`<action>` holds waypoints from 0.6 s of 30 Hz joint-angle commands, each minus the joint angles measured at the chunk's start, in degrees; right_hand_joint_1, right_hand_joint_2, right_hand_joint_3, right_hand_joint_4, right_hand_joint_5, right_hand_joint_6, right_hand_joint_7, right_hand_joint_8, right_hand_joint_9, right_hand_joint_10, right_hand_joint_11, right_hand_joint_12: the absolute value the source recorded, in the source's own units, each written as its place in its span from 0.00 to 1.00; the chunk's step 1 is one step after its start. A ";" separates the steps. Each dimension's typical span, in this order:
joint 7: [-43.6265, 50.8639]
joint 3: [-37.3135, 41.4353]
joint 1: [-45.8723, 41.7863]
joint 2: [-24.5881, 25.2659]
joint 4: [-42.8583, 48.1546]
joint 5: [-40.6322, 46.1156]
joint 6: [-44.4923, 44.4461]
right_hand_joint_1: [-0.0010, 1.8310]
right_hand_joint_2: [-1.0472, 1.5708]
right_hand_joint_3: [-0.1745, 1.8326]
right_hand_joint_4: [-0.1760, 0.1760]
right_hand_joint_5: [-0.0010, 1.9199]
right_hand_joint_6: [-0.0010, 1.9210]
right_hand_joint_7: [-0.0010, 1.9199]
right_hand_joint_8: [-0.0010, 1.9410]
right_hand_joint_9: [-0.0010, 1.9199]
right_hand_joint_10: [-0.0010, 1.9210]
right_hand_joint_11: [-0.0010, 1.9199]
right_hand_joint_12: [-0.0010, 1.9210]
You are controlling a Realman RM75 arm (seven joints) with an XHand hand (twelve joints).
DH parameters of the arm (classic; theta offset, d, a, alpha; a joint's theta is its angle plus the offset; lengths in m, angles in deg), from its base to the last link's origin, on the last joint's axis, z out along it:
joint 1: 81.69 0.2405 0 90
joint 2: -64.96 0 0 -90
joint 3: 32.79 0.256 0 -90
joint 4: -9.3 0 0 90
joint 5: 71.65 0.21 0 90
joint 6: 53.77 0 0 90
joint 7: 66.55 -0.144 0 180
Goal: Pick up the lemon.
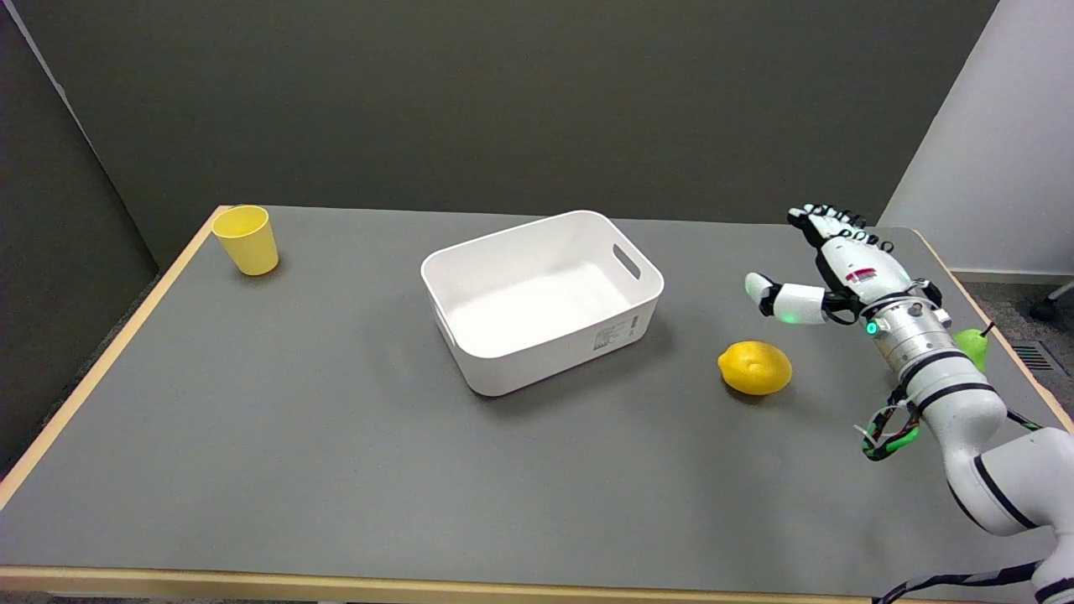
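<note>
A: We saw the lemon [754,367] lying on the counter [336,453], right of the white bin [541,298].
B: And the robot hand [826,268] hovered beyond it, fingers spread, holding nothing.

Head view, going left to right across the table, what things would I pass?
yellow cup → white bin → lemon → right hand, open above the table → green pear, partly hidden behind the arm's wrist
</note>
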 commanded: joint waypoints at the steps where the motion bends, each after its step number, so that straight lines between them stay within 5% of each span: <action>1: -10.72 2.72 -12.72 2.40 8.29 0.00 11.57 0.20 0.64 0.51 0.27 0.03 0.16 0.01 0.11 0.00 0.00 0.00 0.00; 5: -11.47 3.00 -15.68 2.79 6.64 -0.04 19.27 0.20 0.65 0.47 0.28 0.05 0.16 0.02 0.13 0.00 0.02 0.00 0.00; 7: -11.21 3.00 -16.38 2.96 4.48 -0.05 23.26 0.24 0.61 0.55 0.27 0.04 0.19 0.04 0.11 0.00 0.02 0.00 0.00; 12: -11.99 2.97 -15.81 2.91 -5.15 0.09 35.71 0.24 0.61 0.55 0.27 0.04 0.19 0.03 0.11 0.00 0.02 0.00 0.00; 18: -12.00 3.46 -13.71 1.86 -11.84 0.10 39.91 0.20 0.65 0.48 0.26 0.04 0.16 0.02 0.13 0.00 0.03 0.00 0.00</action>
